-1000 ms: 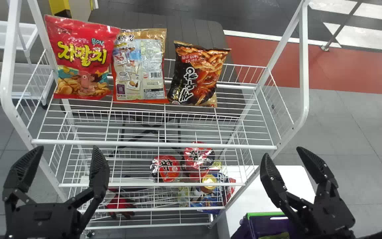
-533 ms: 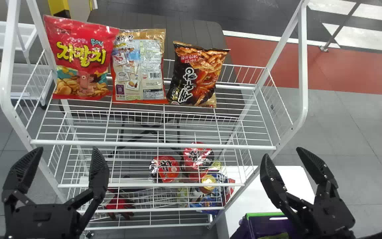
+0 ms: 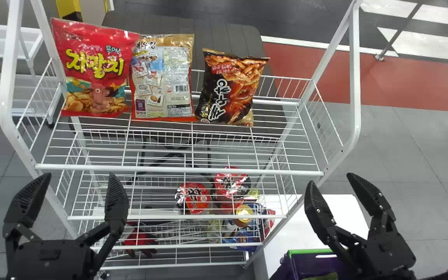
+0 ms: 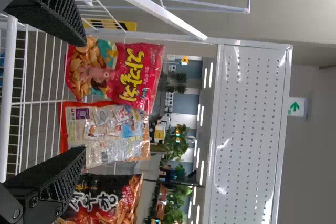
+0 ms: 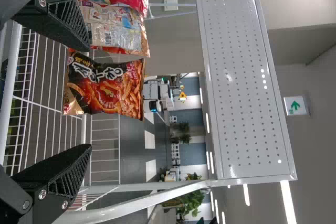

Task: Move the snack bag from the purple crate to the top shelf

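Both grippers stand open and empty before the white rack: my left gripper (image 3: pixel 74 194) at the lower left, my right gripper (image 3: pixel 331 184) at the lower right, above the white table. In the wrist views, the left gripper (image 4: pixel 84 98) and right gripper (image 5: pixel 90 95) have their fingers wide apart. The purple crate (image 3: pixel 300 266) lies at the bottom edge, partly behind the right gripper, with a greenish snack bag (image 3: pixel 323 276) just showing inside. On the top shelf (image 3: pixel 169 168) a red bag (image 3: pixel 95 70), a beige bag (image 3: pixel 163 77) and a black-orange bag (image 3: pixel 231 87) stand along the back.
Red cup noodles (image 3: pixel 193 197) and other packages sit on lower shelves. White side frames (image 3: pixel 356 89) rise at both ends of the rack. The white table (image 3: pixel 309 221) stands at the rack's right, under the crate. The top shelf has bare wire in front of the bags.
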Robot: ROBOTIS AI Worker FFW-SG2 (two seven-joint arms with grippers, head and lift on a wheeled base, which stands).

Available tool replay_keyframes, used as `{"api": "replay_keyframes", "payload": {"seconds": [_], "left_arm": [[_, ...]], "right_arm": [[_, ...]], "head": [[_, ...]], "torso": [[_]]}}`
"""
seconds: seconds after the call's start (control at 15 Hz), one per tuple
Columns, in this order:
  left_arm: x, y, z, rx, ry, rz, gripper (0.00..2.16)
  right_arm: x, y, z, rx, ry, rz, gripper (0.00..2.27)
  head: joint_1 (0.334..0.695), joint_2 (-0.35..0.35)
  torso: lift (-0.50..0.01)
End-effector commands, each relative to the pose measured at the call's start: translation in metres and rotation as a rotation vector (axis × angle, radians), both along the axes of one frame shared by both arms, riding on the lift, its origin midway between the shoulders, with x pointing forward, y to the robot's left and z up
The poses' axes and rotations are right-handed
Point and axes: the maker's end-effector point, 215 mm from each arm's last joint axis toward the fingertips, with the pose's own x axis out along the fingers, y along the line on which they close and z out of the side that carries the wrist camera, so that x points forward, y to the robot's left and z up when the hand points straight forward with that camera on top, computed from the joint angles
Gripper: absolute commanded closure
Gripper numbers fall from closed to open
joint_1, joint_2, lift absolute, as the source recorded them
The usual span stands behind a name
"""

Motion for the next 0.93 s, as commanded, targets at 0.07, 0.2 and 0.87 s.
{"api": "replay_keyframes", "payload": {"seconds": [0.07, 0.2, 0.87], "left_arm": [[0.0001, 0.0000, 0.0004, -0.001, -0.001, 0.000, 0.11], [0.0005, 0.0003, -0.0005, 0.002, 0.003, 0.000, 0.11], [0.0025, 0.0004, -0.0014, 0.009, 0.019, 0.000, 0.11]], "right_arm": [[0.0000, 0.0004, 0.0000, 0.001, 0.000, 0.000, 0.19], [0.0000, 0.0004, 0.0000, 0.001, 0.000, 0.000, 0.19], [0.0010, 0.0030, 0.0039, 0.004, -0.004, 0.003, 0.19]], "head": [[0.695, -0.214], [0.695, -0.214], [0.695, -0.208]], "torso": [[0.000], [0.000], [0.000]]}}
